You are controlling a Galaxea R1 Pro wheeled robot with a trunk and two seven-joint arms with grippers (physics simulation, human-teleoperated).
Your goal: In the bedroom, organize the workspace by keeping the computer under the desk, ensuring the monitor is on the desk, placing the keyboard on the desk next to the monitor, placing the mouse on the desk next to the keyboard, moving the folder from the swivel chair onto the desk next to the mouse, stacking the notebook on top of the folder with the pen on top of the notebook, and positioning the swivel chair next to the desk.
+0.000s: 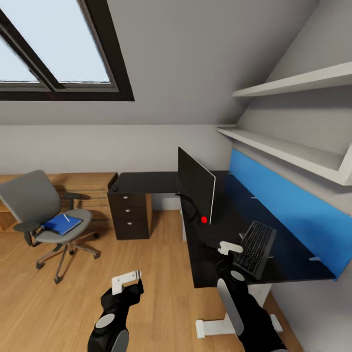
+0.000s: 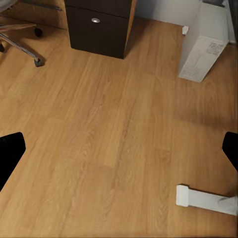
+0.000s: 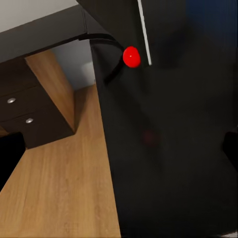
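Monitor and keyboard sit on the black desk, computer underneath; folder remains on the chair; left gripper and right gripper both spread, empty.

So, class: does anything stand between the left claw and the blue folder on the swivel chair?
Nothing visible does. The left claw hangs over bare wood floor, and the folder lies on the swivel chair seat beyond more open floor. The chair's black armrests flank the folder, so a reach from above looks easiest.
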